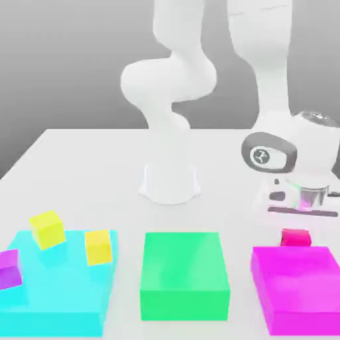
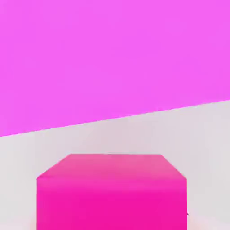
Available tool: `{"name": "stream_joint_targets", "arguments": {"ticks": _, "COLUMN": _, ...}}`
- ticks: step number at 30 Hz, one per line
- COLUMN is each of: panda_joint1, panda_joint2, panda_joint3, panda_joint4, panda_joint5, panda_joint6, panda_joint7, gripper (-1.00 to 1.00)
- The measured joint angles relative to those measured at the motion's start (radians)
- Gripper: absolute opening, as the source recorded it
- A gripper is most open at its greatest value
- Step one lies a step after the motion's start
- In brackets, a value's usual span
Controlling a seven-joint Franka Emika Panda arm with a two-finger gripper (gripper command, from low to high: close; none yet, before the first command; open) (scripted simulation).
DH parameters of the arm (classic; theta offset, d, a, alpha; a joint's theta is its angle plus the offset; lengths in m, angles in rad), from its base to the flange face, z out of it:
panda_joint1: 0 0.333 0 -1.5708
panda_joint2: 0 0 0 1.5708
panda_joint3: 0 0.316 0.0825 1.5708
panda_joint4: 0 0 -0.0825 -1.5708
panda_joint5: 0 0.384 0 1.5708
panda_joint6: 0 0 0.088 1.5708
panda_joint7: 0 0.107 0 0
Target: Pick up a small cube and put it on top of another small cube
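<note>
Exterior view: the claw point(image 1: 297, 222) hangs just above the pink cube point(image 1: 295, 237), closed, seemingly gripping it; the magenta block point(image 1: 299, 285) lies just below it in the picture. Hand view: the cube point(image 2: 111, 193) sits close under the claw, the block point(image 2: 112, 58) beyond it.

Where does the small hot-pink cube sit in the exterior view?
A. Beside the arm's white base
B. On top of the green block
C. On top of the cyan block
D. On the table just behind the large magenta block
D: the small hot-pink cube rests on the table at the far edge of the large magenta block, under the arm's hand.
</note>
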Motion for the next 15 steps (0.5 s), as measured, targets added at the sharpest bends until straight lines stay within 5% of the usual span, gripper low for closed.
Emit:
{"name": "stream_joint_targets", "arguments": {"ticks": 4, "panda_joint1": -0.077, "panda_joint2": -0.108, "panda_joint3": 0.022, "panda_joint4": 0.001, "panda_joint5": 0.178, "panda_joint6": -0.098, "panda_joint7": -0.178, "gripper": -1.00}}
{"name": "stream_joint_targets", "arguments": {"ticks": 15, "panda_joint1": -0.607, "panda_joint2": -0.123, "panda_joint3": -0.214, "panda_joint4": 0.225, "panda_joint5": 0.243, "panda_joint6": -0.333, "panda_joint7": -0.643, "gripper": -1.00}}
